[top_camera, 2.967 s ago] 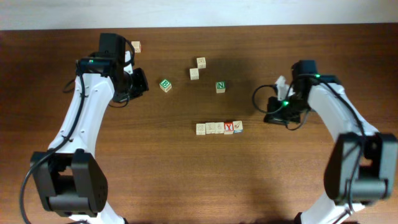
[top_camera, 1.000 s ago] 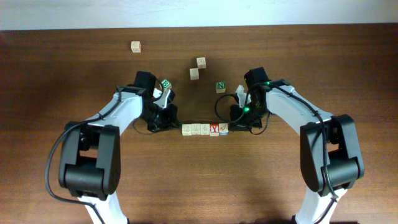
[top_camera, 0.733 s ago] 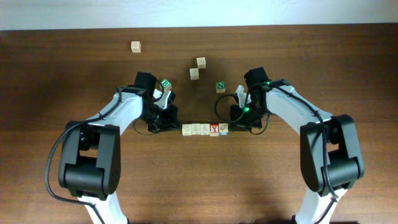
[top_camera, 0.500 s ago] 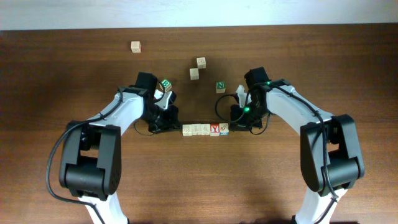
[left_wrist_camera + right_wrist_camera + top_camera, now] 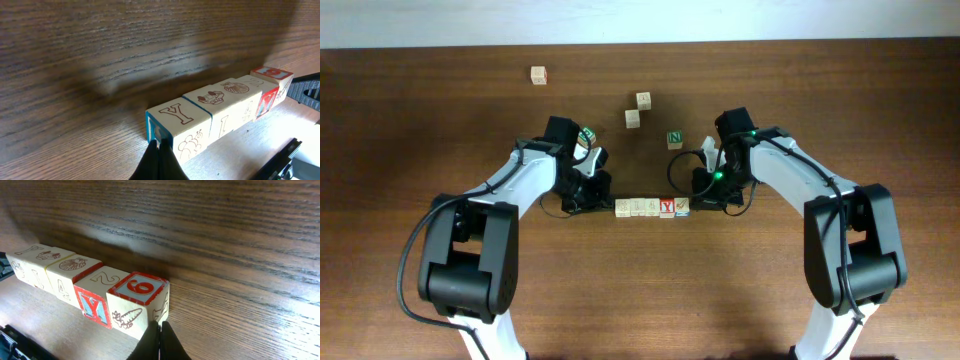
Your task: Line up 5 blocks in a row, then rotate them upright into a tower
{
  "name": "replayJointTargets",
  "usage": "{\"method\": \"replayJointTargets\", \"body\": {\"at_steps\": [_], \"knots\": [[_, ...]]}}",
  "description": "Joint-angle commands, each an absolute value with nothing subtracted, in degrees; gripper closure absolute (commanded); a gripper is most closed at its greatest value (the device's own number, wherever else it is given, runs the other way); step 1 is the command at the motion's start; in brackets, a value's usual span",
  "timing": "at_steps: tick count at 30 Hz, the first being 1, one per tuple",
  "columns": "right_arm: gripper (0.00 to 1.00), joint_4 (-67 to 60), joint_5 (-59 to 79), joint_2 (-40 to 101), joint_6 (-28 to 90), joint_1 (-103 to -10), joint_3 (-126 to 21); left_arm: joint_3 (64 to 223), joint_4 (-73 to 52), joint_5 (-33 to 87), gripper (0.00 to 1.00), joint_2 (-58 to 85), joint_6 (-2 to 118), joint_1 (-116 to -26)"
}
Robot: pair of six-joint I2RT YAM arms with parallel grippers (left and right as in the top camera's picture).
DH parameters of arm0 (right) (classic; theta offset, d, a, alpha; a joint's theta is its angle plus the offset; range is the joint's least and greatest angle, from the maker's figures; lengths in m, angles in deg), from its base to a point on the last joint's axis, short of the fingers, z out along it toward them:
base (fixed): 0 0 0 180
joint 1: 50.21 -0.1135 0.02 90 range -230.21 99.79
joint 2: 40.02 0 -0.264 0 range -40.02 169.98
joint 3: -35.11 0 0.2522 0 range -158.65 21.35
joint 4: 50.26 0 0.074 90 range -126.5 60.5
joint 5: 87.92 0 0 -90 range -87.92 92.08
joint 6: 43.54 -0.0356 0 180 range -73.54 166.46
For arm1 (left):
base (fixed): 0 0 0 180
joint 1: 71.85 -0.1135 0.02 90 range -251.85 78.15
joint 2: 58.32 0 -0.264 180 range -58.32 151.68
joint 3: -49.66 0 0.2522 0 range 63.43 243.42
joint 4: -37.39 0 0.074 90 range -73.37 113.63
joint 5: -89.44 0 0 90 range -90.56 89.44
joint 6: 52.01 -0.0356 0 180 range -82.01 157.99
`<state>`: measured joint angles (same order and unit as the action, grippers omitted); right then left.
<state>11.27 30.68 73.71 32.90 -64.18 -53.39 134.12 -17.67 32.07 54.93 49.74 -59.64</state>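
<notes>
Overhead, the 5 blocks (image 5: 652, 207) lie in 1 straight row, touching side by side, near the middle of the tabletop (image 5: 640, 290), with an arm at each end. The left fingers (image 5: 606, 204) are clenched together with nothing between them, and in the left wrist view their tip meets the end face of the nearest block, which carries a brown Y on top. The right fingers (image 5: 693, 203) are likewise pressed together and empty, and the right wrist view shows their tip against the lower corner of the block with a red 6. Behind the row sit a green B cube (image 5: 585, 136), a green N cube (image 5: 674, 139), 2 tan cubes (image 5: 638, 109) and 1 far cube (image 5: 538, 75).
</notes>
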Motion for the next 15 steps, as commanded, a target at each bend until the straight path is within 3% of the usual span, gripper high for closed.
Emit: {"method": "replayJointTargets", "body": {"at_steps": [1, 15], "knots": [[0.96, 10.77, 36.71, 74.36, 34.25, -64.38, -52.89, 133.84, -17.3, 32.68, 1.0, 55.24, 49.26, -58.87], [0.95, 8.12, 51.25, 74.36, 36.59, -64.38, -52.91, 133.84, -17.3, 32.68, 1.0, 55.24, 50.11, -58.87]]}}
